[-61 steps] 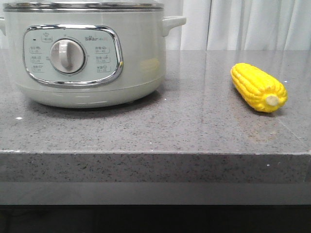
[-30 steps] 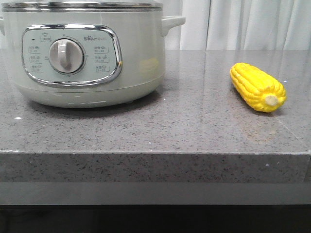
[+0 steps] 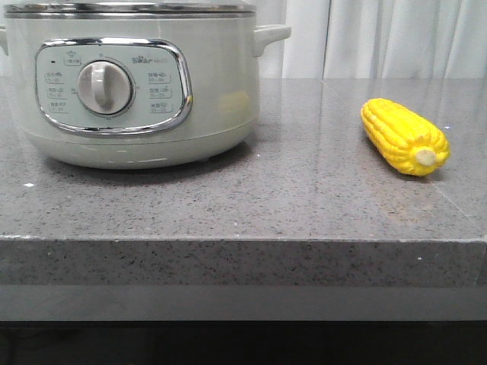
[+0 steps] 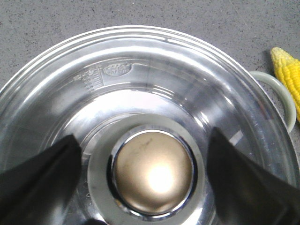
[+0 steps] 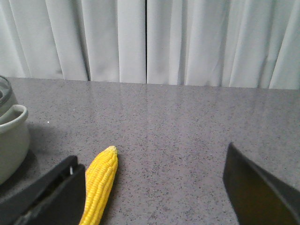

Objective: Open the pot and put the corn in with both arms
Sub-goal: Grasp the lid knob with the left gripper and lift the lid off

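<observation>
Directly above the pot's lid knob, the left gripper hung with its fingers spread either side, placed, I judged, to close on it. Well to the right of the pot lay the corn; the right gripper, jaws wide, hovered near it. Nothing had shifted since a second before.

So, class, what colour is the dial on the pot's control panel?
The dial on the pot is white, clearest in the front view.

Pot left on counter, corn well right
</observation>
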Available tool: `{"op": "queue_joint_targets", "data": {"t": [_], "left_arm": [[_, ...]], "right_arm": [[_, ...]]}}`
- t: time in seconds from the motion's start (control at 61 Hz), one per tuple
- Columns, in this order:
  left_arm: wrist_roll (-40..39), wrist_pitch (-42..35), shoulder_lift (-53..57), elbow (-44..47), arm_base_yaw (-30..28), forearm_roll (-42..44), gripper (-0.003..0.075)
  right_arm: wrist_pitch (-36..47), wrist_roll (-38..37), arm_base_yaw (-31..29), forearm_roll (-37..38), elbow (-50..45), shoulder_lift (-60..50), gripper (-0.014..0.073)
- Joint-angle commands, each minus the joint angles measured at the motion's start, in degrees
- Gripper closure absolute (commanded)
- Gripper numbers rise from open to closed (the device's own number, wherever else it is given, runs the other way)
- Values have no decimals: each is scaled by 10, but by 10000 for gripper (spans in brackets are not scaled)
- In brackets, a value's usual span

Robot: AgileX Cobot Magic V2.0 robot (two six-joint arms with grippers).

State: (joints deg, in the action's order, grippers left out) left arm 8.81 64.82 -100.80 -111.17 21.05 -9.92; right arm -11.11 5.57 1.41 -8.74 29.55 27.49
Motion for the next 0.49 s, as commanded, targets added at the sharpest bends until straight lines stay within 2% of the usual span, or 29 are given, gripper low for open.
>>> {"op": "queue_joint_targets", "data": {"t": [0.0,0.262,0.475], "left_arm": [[-4,-27,27,-20,4,-9,298],[-4,-24,27,-20,4,-9,450],[-3,-24,30,-28,4,-9,499]], "right_arm": [[43,1,-4,5,18,7,-20],[43,1,-4,5,18,7,-20],[43,1,-4,5,18,7,-20]]}}
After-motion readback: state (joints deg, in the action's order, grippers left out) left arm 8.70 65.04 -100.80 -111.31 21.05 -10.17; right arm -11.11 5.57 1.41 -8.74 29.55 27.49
